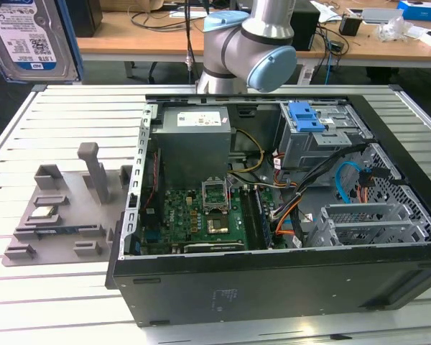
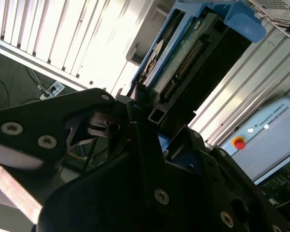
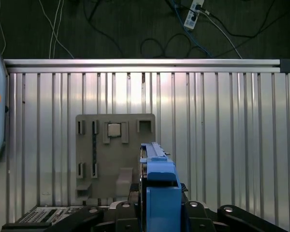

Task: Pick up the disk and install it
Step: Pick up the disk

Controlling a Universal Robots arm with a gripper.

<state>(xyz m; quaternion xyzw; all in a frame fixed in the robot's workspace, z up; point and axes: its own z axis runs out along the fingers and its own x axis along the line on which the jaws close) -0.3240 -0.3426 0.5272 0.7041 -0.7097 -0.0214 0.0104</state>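
Exterior view: the flat silver metal disk with white-and-blue label [image 1: 30,36] is up in the air at the exterior view's left, well apart from the open black PC case [image 1: 273,287].
Second wrist view: I see the black gripper [image 2: 144,104] clamped on the disk's blue plastic bracket.
First wrist view: the disk sits edge-on, off the slatted aluminium table [image 3: 232,145], with the grey plastic fixture tray [image 3: 104,159] behind it.

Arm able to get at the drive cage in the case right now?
Probably yes. The case lies open on top, and the cage under the blue latch sits uncovered; only loose cables run beside it. The tool grips the disk.
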